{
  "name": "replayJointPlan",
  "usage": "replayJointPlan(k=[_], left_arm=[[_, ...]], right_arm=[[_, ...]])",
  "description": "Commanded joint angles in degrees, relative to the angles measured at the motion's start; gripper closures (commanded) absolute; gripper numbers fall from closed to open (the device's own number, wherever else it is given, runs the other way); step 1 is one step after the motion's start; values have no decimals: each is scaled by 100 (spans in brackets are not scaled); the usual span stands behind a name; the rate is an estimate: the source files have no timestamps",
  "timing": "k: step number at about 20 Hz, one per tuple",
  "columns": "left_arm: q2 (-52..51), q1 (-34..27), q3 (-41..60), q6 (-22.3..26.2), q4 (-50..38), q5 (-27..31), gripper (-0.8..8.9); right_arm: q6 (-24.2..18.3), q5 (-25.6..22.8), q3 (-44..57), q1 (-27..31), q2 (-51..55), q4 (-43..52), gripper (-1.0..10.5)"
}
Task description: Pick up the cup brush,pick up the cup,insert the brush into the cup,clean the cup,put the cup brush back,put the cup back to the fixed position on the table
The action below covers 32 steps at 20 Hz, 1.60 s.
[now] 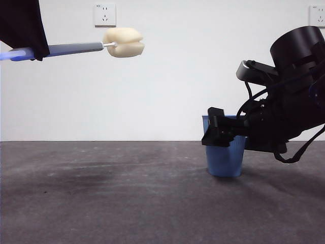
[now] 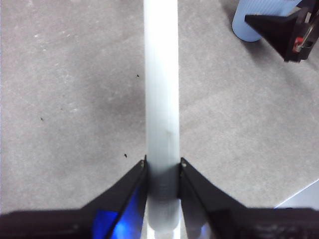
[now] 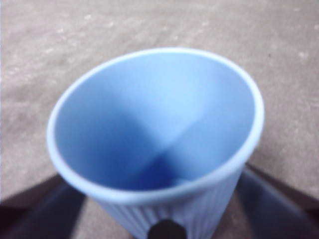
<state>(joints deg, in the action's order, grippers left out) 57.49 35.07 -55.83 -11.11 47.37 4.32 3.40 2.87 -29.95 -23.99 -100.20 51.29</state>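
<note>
A: Where's the brush (image 1: 123, 42)?
B: Held level, high up, the left claw (image 2: 162, 167) clamped on its handle.
A: The cup (image 1: 224, 157)?
B: Standing on the tabletop (image 1: 111, 198), right claw (image 1: 216, 133) straddling it; grip unclear.

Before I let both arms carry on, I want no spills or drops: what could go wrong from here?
1. The left gripper holds the cup brush by the far end of its handle, so the sponge head, high in the air, may sway and miss the cup's mouth.
2. The right gripper sits at the cup, which stands on the table; a lopsided grip could tip or squash it.
</note>
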Motion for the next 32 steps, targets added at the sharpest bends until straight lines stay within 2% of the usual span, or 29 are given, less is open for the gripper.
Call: replayJointPlan(k=[1,4,6,8,11,15,18,21,23,25,29,32], left_arm=[[-20,24,-15,37,-13,-2,822],[-20,24,-15,50,-2,-2,822],[-17,22,-15,125,52,-4,822],[-17,22,-15,448,170,-4,822],[-17,22,-15,1029,382,-17,822],[-17,22,-15,1923,590,-17,822],[-15,24,-15,2444,813,-42,822],[-15,28,-15,3252,1276,-258,822],[-15,44,-15,3377,1473,-310,822],[-15,149,-15,3383,1565,-317,822],[35,560,-15,3364,1604,-317,822],[214,846,-15,3206,1550,-315,822]], right_arm=[[-31,-9,22,0,-42,144,788],[-31,20,22,-2,-39,140,965],[-28,17,22,-15,83,31,963],[-59,15,22,-63,435,-356,963],[-437,-26,-33,-164,1298,-1547,963],[-1156,-142,-518,-385,2347,-4151,964],[-1969,-739,-981,-800,2618,-5790,964],[-3040,-1740,-1392,-1342,2636,-7077,964],[-3676,-2332,-1530,-1652,2636,-7510,963],[-4094,-2706,-1567,-1808,2636,-7735,963],[-4551,-3165,-1567,-2100,2636,-7858,963],[-4677,-3202,-1567,-2376,2636,-7858,963]])
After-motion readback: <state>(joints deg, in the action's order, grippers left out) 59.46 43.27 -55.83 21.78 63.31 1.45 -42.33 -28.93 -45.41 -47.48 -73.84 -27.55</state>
